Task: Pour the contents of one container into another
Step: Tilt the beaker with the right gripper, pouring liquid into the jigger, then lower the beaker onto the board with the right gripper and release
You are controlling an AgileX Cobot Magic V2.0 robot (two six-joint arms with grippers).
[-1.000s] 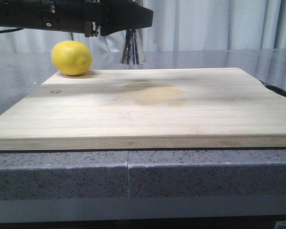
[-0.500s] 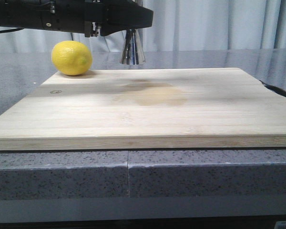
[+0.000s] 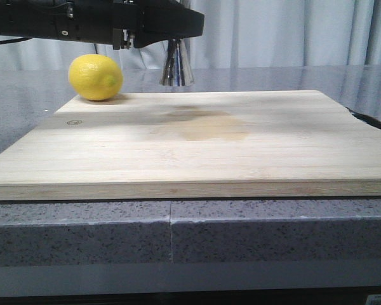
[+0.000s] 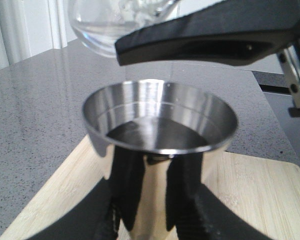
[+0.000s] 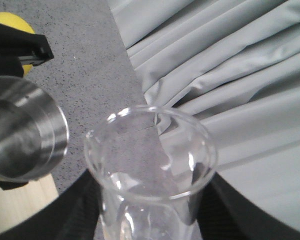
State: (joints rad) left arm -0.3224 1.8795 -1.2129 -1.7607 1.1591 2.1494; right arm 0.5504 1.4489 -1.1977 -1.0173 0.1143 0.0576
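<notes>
- The jigger (image 4: 157, 150) is clamped between the left gripper's (image 4: 152, 220) black fingers (image 4: 125, 192); from the front its lower cone (image 3: 176, 63) shows above the far edge of the board (image 3: 197, 143).
- The jigger's upper cup holds a shallow pool of clear liquid.
- The beaker (image 5: 150, 175) is gripped by the right gripper (image 5: 145, 220), fingers on both sides of the glass.
- In the left wrist view the beaker (image 4: 115, 22) hangs tilted just above the jigger's rim; whether any liquid remains in it cannot be told.
- A lemon (image 3: 96, 77) sits at the board's far left corner.
</notes>
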